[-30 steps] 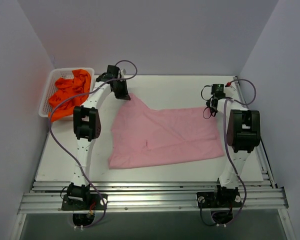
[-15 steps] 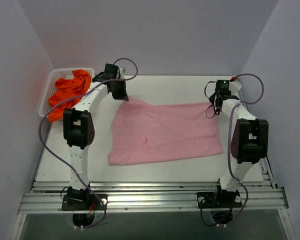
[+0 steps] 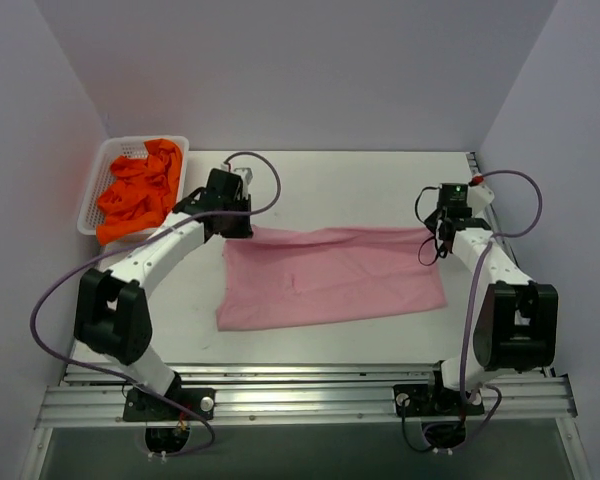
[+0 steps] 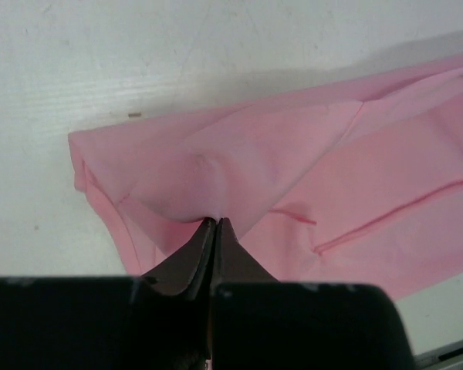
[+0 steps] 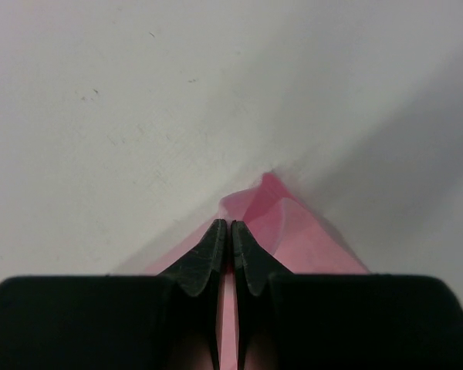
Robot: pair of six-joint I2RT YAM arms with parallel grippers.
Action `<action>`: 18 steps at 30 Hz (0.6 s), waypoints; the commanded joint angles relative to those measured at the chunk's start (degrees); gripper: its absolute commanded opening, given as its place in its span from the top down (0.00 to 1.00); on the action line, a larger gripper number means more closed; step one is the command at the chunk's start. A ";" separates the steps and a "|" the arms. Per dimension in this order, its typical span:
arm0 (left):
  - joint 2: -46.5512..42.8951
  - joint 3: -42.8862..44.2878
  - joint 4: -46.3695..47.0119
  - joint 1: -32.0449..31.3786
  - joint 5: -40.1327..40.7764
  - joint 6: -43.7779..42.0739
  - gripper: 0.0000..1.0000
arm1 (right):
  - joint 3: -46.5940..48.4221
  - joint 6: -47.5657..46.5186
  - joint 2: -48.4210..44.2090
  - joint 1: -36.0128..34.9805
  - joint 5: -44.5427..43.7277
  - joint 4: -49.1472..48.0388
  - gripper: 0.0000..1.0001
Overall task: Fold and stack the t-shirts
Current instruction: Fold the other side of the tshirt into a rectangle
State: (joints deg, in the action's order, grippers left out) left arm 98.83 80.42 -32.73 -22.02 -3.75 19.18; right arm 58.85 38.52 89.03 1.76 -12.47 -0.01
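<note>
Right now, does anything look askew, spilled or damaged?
Nothing damaged or spilled. The orange shirts are heaped unfolded in the basket, lapping over its near rim. The pink shirt lies slightly askew: its near edge slants.

Mid-table on the white flat tabletop (image 3: 360, 180): light pink cloth t-shirt (image 3: 330, 275), its far edge held up by both grippers. At its far-left corner the left gripper (image 4: 216, 222), at its far-right corner the right gripper (image 5: 230, 225). Far-left table edge: white plastic mesh basket (image 3: 120, 149), bright orange cloth t-shirts (image 3: 140, 190) inside.
</note>
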 commanded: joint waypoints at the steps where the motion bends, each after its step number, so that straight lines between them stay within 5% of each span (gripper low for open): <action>1: -10.39 -7.19 4.17 -4.25 7.25 1.65 0.98 | -4.87 -0.03 -6.84 -0.27 -3.17 3.08 1.00; 6: -21.45 -20.02 5.13 -10.58 15.95 7.97 0.93 | -12.70 3.04 -13.97 -0.18 -6.76 5.19 1.00; 7: -22.96 -24.48 5.57 -13.20 17.18 9.11 0.49 | -14.53 3.83 -14.50 0.00 -7.56 5.81 1.00; 8: -24.19 -26.44 6.18 -14.35 19.46 11.04 0.25 | -15.25 5.23 -15.29 0.00 -8.18 6.68 0.60; 9: -26.47 -28.02 6.10 -15.67 20.96 12.27 0.05 | -15.78 5.86 -15.64 0.09 -9.23 7.04 0.39; 11: -28.42 -31.20 3.57 -18.39 26.30 16.21 0.06 | -15.87 7.35 -16.43 0.17 -10.64 9.05 0.00; 18: -34.84 -32.44 4.86 -19.03 31.44 19.06 0.06 | -12.10 9.38 -18.72 -0.70 -11.52 11.79 0.00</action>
State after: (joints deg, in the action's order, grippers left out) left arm 66.19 46.26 -31.20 -41.15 22.81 35.70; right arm 43.29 46.11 72.86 1.76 -20.82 9.21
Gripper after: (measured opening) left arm 0.939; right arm 0.996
